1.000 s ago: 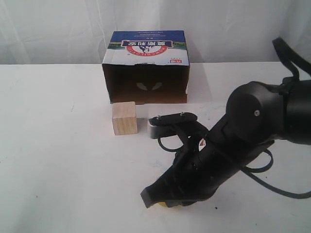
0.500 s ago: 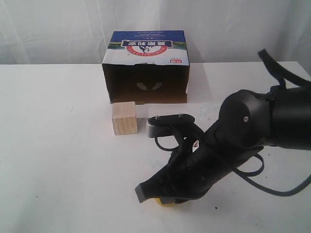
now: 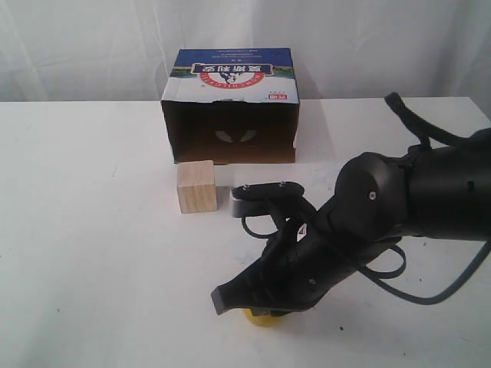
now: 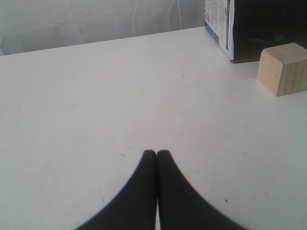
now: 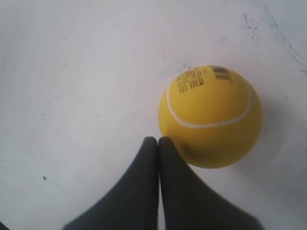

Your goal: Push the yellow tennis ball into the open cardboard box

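progress: nothing in yet, tennis ball (image 5: 211, 117) sits on the table (image 3: 77, 230), well apart from the box (image 3: 230, 107)
right claw (image 5: 157, 140): pressed together, just beside it
left claw (image 4: 156, 153): pressed together too
to go: pretty much the whole push

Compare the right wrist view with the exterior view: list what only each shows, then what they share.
Only the right wrist view: the white seam and printed label on the yellow tennis ball. Only the exterior view: the open cardboard box and the wooden cube. Both: the ball, mostly hidden in the exterior view, the shut right end effector beside it, and the table.
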Robot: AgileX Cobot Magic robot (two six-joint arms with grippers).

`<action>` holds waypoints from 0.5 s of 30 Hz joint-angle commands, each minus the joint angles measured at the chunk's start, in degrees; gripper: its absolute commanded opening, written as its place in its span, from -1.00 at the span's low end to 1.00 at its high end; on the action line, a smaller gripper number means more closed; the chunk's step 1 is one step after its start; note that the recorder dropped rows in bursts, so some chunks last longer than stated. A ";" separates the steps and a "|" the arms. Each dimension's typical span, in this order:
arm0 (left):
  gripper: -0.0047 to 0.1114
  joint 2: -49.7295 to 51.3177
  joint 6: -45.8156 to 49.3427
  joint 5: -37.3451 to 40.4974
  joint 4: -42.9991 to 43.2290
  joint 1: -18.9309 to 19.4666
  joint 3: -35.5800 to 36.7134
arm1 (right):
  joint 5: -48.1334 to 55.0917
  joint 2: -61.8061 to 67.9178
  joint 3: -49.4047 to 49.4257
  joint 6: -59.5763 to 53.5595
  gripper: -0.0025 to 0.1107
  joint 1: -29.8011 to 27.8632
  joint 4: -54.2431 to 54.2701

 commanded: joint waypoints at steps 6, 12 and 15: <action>-0.92 -0.25 0.10 -0.46 0.21 -0.38 0.21 | -3.59 0.58 0.29 -0.21 -0.96 0.07 -1.00; -0.92 -0.25 0.10 -0.46 0.21 -0.38 0.21 | -6.97 0.58 0.29 -0.21 -0.96 -0.04 -1.24; -0.92 -0.25 0.10 -0.46 0.21 -0.38 0.21 | -9.01 0.58 0.29 -0.21 -0.96 -0.04 -1.72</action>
